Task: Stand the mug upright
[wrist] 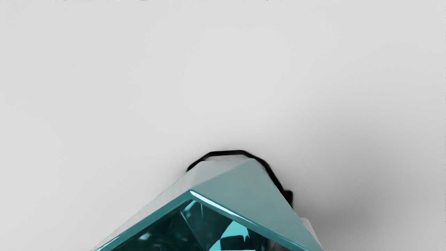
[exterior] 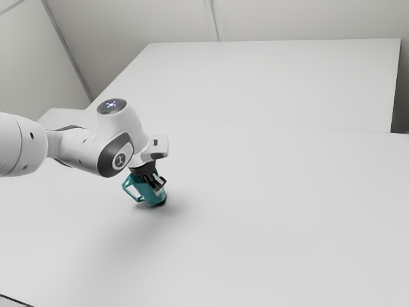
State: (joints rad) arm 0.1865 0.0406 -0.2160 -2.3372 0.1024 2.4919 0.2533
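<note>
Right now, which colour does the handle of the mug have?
The handle is teal, a blue-green; the exterior view shows it best.

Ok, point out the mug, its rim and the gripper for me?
Mug (exterior: 148, 194): exterior view, on its teal body.
Rim (wrist: 153, 218): wrist view, on one straight edge of it, beside the corner.
Gripper (exterior: 155, 183): exterior view, at its lower end, by the mug.

This looks most like a lab or test room — the exact kind I can't tell. A jointed white robot arm reaches over a broad, smooth white tabletop (a further white surface lies behind it), and plain pale grey walls stand beyond — one with a narrow vertical seam.
</note>
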